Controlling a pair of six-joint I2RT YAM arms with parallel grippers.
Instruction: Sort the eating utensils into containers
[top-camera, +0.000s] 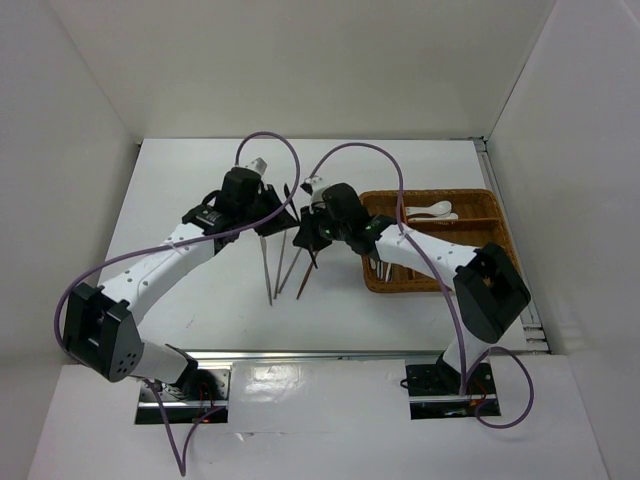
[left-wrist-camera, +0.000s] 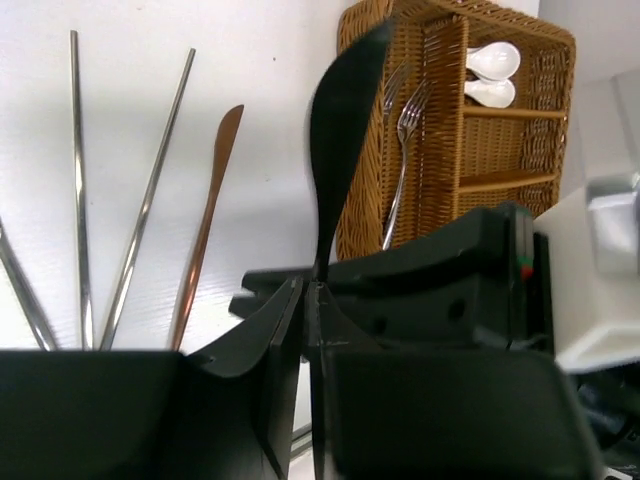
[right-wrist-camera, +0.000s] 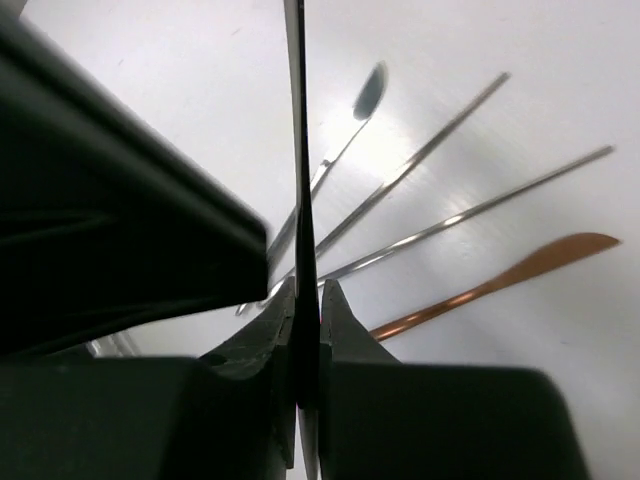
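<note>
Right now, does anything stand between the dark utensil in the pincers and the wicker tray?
Nothing visible lies between the dark utensil and the wicker tray; only the right arm itself hangs over the tray's near compartments.

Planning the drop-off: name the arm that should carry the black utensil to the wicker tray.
Right, probably. Both the right fingers and left fingers are shut on the black utensil, but the wicker tray lies on the right arm's side, nearer its fingers.

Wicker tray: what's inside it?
Two white spoons in an end compartment, silver forks in the long one. Right arm covers part of the tray in top view.
</note>
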